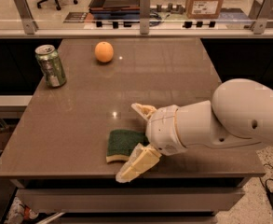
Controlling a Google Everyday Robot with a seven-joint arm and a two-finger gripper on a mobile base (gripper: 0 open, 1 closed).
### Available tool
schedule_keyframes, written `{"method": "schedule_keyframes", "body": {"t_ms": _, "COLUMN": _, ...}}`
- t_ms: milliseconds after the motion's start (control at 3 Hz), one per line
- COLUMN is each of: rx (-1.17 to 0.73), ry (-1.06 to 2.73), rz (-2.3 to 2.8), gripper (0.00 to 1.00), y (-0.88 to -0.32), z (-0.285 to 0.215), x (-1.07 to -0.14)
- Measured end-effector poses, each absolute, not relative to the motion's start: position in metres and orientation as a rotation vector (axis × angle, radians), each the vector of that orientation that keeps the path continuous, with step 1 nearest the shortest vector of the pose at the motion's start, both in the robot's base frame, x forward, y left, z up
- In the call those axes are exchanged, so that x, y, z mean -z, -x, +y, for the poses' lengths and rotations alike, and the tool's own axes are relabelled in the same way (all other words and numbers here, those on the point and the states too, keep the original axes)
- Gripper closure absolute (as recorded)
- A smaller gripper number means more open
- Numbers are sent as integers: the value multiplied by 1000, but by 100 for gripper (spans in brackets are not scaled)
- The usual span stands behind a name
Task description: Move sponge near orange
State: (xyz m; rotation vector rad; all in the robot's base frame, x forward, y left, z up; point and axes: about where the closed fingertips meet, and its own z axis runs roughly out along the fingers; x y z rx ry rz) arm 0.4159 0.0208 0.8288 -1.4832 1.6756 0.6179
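The sponge (122, 143), dark green on top with a pale yellow foam layer, lies flat near the table's front edge. The orange (104, 52) sits at the far side of the table, left of centre. My gripper (135, 141) comes in from the right on a white arm, its two cream fingers spread open. One finger (143, 110) is behind the sponge's right end and the other (137, 164) is in front of it, so the sponge's right end lies between them. The jaws do not press on the sponge.
A green and silver drink can (50, 66) stands at the table's left edge. The brown table (140, 85) ends just in front of the sponge. A glass rail with metal posts (144, 6) runs behind the table.
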Motion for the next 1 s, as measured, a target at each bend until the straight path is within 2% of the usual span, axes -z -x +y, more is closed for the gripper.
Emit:
{"method": "schedule_keyframes", "body": {"t_ms": 333, "rx": -607, "ry": 1504, "rz": 1699, "gripper": 16, "y": -421, "z": 26, "x": -823}}
{"method": "schedule_keyframes", "body": {"t_ms": 1000, "rx": -598, "ry": 1513, "rz": 1693, "gripper": 63, "y": -419, "z": 28, "x": -827}}
